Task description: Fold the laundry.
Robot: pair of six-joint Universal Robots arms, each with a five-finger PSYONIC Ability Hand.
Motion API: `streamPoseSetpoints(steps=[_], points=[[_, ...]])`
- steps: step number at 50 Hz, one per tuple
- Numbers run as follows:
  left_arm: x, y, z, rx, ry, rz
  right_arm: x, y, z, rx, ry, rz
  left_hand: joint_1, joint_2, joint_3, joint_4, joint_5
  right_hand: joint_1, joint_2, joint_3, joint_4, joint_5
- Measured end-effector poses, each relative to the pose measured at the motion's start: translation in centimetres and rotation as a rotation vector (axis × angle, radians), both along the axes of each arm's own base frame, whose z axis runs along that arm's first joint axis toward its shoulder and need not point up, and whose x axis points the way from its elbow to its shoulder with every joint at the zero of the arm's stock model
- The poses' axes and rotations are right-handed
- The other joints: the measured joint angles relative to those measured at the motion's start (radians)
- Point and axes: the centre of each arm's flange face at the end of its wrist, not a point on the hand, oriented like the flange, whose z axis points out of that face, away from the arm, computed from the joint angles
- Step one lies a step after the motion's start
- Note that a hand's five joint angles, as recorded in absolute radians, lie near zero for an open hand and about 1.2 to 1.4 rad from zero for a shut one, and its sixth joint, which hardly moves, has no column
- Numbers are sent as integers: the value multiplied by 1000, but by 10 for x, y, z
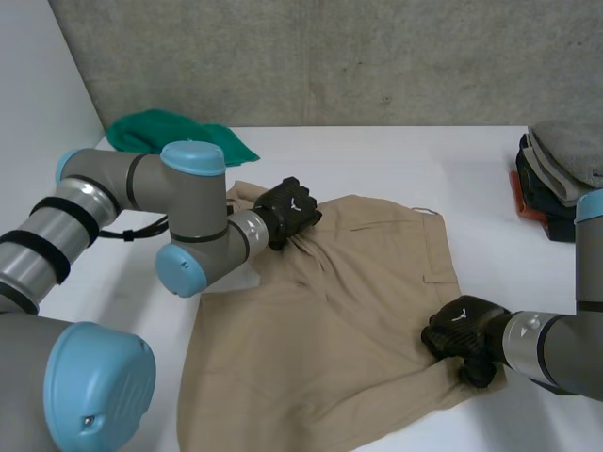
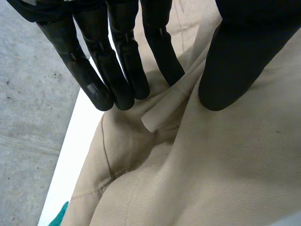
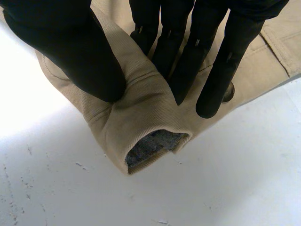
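Laundry item: beige shorts [image 1: 330, 320], spread rumpled across the middle of the white tabletop [image 1: 377, 155]. Left robot hand [image 1: 287, 212] sits at the far left part of the shorts; fingers [image 2: 117, 61] and thumb close on a raised ridge of the cloth. Right robot hand [image 1: 464, 330] sits at the near right edge, pinching a folded corner between thumb and fingers [image 3: 207, 47], grey lining showing. Green cloth [image 1: 174, 132] lies far left. Stack of folded clothes [image 1: 561, 174] sits at the right edge.
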Motion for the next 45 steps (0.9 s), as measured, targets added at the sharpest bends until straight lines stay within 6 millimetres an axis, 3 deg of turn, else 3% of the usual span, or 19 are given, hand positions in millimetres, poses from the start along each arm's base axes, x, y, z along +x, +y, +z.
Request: streamPoseSetpoints(steps=[5,11,17,21,26,43,45], points=[[1,2,4,-7,1,4,0,0,-1,3,1,-1,-184,-186,-183,-187,-182,0,0,0,0,0],[3,3,7,-19,-4,15,0,0,-1,5,2,-1,-195,-215,-211,-215,-213,0,0,0,0,4],[5,2,8,-31,-18,32,-1,0,-1,6,2,-3,-103,-134,-132,-132,-132,0,0,0,0,4],[6,2,5,-38,-39,42,-1,0,-2,7,2,-4,193,160,156,161,158,0,0,0,0,4],[12,0,4,-54,-85,82,-1,0,-2,7,2,-4,218,228,220,228,213,0,0,0,0,4],[86,8,27,66,-206,424,0,0,1,-1,-3,1,217,227,220,228,213,0,0,0,0,4],[89,8,29,73,-197,432,0,1,1,-1,-3,4,52,47,64,66,65,0,0,0,0,4]])
